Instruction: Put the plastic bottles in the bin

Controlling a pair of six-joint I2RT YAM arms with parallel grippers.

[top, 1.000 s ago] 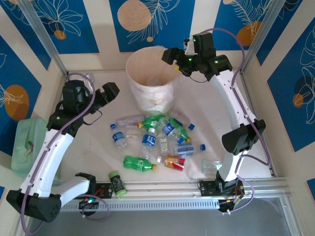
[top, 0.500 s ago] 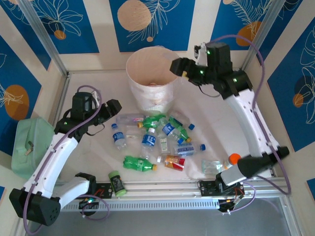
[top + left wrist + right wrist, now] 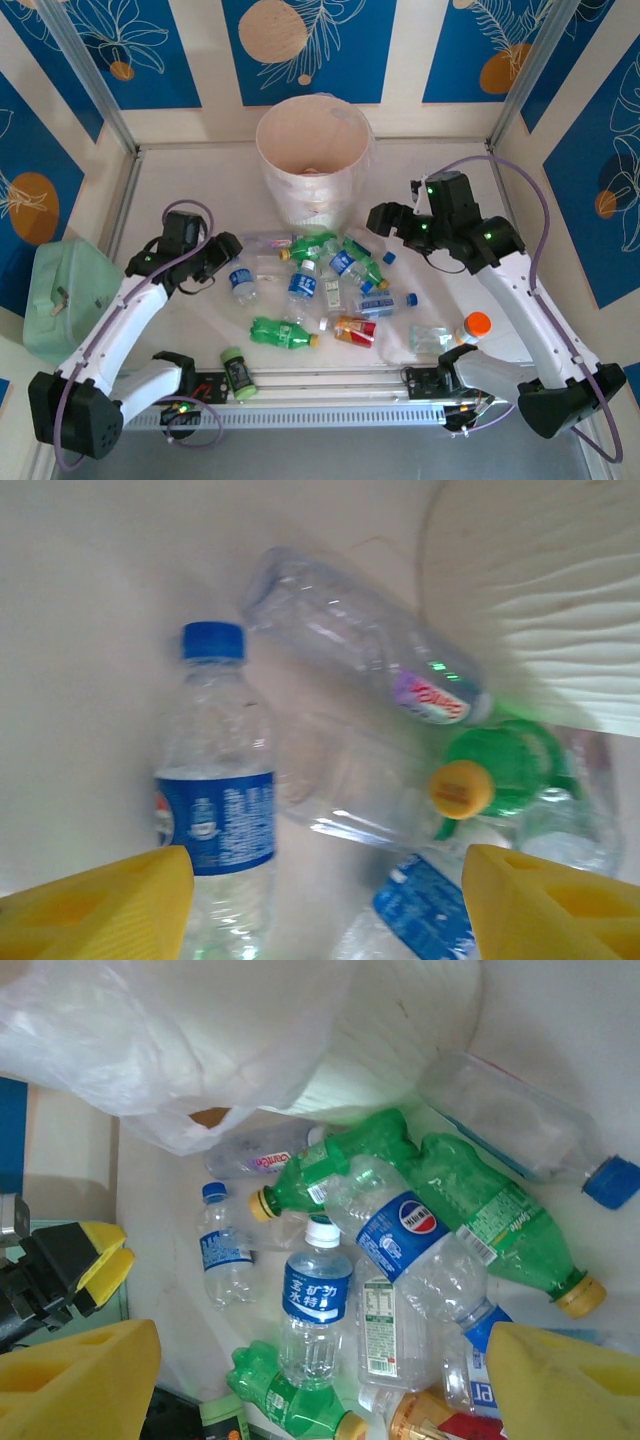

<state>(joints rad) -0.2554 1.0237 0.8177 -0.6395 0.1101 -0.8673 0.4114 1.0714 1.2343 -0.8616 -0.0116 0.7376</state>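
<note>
The plastic bottles [image 3: 320, 275] lie in a loose heap on the white table in front of the bin [image 3: 310, 195], a cream bucket with a white liner. My left gripper [image 3: 230, 247] hovers at the heap's left edge, partly open. Its yellow fingers [image 3: 100, 900] frame a blue-labelled bottle [image 3: 215, 810], a clear one [image 3: 370, 640] and a green one with a yellow cap [image 3: 500, 770]. My right gripper [image 3: 380, 218] hangs open over the heap's right side. Between its fingers [image 3: 565, 1380] I see a blue-labelled bottle [image 3: 315, 1305] and green bottles [image 3: 480, 1205].
A mint-green container [image 3: 62, 300] sits at the far left. A dark jar with a green lid [image 3: 238, 372] lies by the front rail [image 3: 340, 385]. A flat clear scrap [image 3: 430, 337] lies right of the heap.
The right arm swung from above the bin down to the heap's right side. The left arm dropped and moved toward the heap, its jaws narrowing a little.
</note>
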